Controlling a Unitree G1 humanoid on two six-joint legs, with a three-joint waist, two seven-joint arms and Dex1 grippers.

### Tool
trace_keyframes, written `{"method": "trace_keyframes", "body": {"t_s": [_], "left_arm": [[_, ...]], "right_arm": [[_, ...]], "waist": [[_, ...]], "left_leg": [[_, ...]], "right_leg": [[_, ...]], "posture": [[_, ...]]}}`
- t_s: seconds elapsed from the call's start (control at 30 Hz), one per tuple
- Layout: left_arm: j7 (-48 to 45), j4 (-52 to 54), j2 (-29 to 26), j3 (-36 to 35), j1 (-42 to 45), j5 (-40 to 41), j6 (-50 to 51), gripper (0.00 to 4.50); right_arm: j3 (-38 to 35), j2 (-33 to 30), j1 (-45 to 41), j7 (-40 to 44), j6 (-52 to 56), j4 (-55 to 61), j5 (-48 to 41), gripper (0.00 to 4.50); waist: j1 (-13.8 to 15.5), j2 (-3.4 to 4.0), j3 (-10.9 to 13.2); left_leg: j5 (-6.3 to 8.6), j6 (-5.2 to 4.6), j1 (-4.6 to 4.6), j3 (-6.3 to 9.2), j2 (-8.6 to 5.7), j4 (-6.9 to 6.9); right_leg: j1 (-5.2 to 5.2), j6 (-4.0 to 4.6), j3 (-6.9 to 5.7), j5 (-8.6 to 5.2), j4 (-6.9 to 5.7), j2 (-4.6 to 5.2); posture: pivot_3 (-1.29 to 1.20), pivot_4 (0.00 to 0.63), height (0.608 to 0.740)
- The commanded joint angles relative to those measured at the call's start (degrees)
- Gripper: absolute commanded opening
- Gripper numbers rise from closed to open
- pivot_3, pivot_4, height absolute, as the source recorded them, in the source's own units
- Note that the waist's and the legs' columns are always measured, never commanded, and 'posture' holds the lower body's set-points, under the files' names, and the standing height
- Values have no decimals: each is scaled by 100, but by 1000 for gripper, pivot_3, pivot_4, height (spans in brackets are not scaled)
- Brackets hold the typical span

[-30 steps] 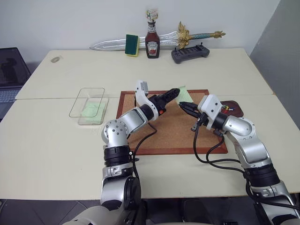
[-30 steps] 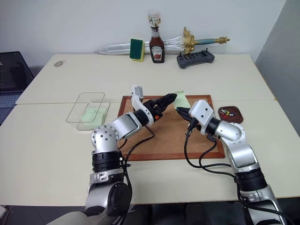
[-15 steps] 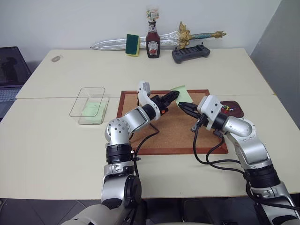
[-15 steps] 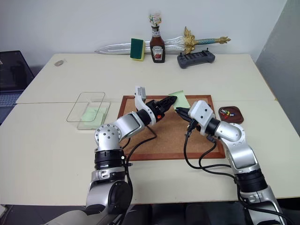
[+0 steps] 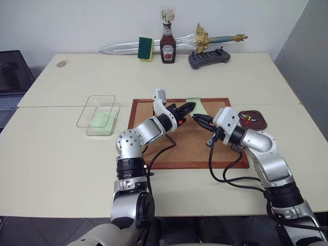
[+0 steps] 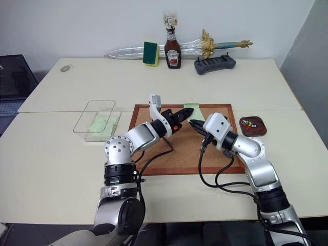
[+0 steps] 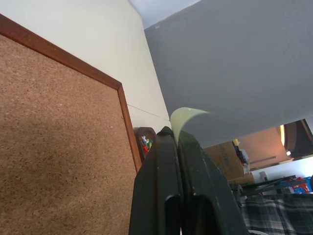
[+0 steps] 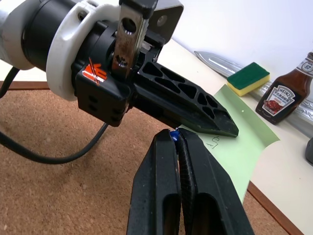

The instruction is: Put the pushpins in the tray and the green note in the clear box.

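White "HEINZ" label on the dark glass ketchup bottle (image 8: 282, 97), well beyond the right gripper (image 8: 174, 138); handwriting on the pale green paper note (image 8: 242, 142) illegible.

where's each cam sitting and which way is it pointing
Left eye view: on the head, looking forward and down over both arms at the corkboard, clear box and tray.
Right eye view: same head, same scene.
Left wrist view: along the left gripper, shut on the green note, corkboard beneath.
Right wrist view: along the right gripper, shut on a blue pushpin, facing the left gripper and note.
Shared: both wrist views show the green note and corkboard.
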State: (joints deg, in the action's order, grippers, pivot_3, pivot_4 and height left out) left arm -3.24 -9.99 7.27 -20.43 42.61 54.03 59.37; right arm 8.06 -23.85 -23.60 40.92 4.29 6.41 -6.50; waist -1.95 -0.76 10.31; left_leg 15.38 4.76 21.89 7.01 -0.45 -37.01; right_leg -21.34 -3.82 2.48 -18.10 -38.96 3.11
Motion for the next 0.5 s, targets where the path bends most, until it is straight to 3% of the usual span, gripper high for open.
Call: {"method": "trace_keyframes", "body": {"t_s": [0.03,0.5], "left_arm": [[19,183,131,76,-66,110,-85,16],[106,105,-94,104,-205,-114,-368,16]], "right_arm": [[-174,101,-16,-94,39,324,-242,0],[-506,293,25,-561,388,605,-532,0]], "waist": [[1,0,0],[10,-1,0]], "left_leg": [[0,0,0,0,0,0],[-1,1,0,1,0,0]], "right_leg": [[0,0,0,0,0,0],[0,0,0,0,0,0]], "posture": [[0,150,740],[0,150,740]]}}
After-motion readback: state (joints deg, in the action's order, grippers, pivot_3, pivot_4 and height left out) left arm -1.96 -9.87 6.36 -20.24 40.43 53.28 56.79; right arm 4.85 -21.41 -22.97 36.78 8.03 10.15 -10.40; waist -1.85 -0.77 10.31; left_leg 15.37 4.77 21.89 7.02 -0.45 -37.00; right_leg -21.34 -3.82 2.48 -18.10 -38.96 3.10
